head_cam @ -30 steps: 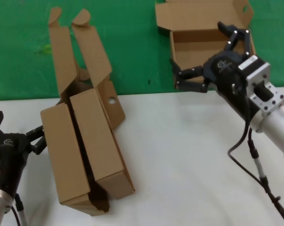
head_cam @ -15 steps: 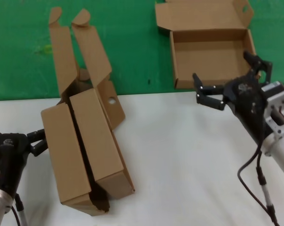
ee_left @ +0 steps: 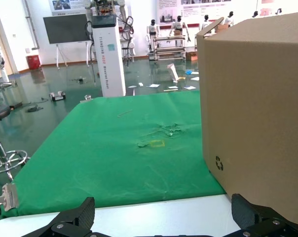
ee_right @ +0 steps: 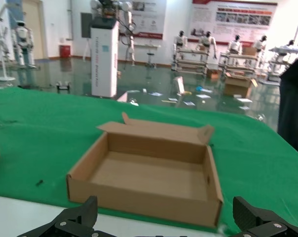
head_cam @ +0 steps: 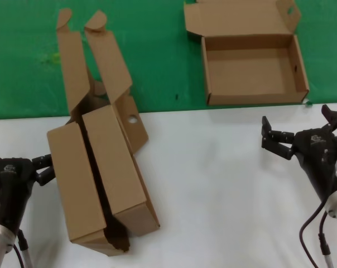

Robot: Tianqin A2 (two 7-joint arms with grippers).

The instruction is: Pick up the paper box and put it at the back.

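With the paper box [head_cam: 252,61] sitting open on the green cloth [head_cam: 152,50] at the back, my right tool [head_cam: 299,131] hangs wide open and empty over the table [head_cam: 213,184], so I'd retreat straight without clipping it.

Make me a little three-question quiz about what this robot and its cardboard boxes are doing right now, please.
1. True or false: the right gripper is holding the paper box.
2. The paper box lies on: A the white tabletop, B the green cloth, C the nested boxes.
3. Fill in: the left gripper sits beside the ___ boxes.

Key
1. False; it is open, over the white tabletop, apart from the box.
2. B, the green cloth.
3. Nested; the nested boxes stand beside it.
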